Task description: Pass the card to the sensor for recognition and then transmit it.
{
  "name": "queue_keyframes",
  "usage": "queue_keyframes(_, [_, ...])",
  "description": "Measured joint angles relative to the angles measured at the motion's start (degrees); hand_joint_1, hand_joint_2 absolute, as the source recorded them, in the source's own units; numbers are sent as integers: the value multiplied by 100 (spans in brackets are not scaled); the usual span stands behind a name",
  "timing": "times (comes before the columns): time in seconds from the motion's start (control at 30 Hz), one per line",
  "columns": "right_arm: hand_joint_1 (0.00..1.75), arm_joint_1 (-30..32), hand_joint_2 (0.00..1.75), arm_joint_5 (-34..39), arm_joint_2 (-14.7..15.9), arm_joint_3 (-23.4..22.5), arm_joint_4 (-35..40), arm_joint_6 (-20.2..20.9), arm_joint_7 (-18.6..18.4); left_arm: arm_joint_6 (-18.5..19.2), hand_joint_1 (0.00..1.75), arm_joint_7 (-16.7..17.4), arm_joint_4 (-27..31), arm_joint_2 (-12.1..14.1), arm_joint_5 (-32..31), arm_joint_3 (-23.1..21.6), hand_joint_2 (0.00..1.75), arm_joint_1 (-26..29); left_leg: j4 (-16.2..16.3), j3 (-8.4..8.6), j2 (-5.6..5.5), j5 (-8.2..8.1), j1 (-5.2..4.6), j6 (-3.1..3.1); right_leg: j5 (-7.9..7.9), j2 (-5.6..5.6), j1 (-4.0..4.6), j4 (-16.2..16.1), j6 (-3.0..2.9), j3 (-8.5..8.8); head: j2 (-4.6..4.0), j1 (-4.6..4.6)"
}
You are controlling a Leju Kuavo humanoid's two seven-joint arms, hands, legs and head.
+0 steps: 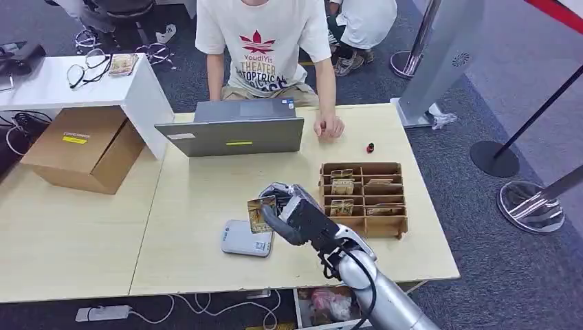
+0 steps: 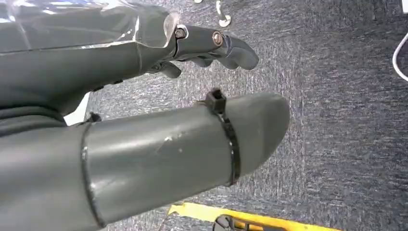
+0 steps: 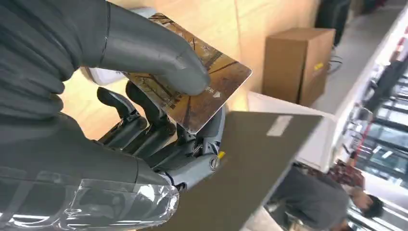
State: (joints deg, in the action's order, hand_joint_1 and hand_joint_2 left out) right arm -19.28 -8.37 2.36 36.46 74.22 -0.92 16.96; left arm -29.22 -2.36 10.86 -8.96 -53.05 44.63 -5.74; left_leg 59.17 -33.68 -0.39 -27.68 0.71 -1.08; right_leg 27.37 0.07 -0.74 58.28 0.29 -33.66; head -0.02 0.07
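Right hand (image 1: 292, 214) pinches the card (image 1: 261, 214) by one edge, thumb over fingers, just above the sensor (image 1: 247, 239). Thin, stiff, likely slick: edge grip suits. Left hand (image 2: 144, 96) hangs, holding nothing.

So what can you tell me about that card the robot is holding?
The card is a thin, flat rectangle with a glossy brownish-gold picture on its face and a small white mark near one edge. The right hand pinches it, thumb pressing on the printed face and darker fingers behind. In the head view it is held above the table, tilted, just over the far right corner of the small white sensor. Whether card and sensor touch cannot be told.
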Motion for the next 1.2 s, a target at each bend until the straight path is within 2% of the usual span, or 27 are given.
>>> queue_keyframes(0.4, [175, -408, 175, 101, -238, 428, -1365, 76, -151, 42, 0, 20, 0, -17, -44, -11, 0, -18, 0, 0, 0, 0, 0, 0, 0, 1, 0, 0, 0, 0, 0, 2])
queue_keyframes(1.2, [175, -1179, 175, 118, -730, 852, -3322, 291, -190, 63, 0, 61, 0, -26, -59, -39, 0, -47, 0, 1, 0, 1, 0, 0, 0, 1, 0, 0, 0, 0, 0, 2])
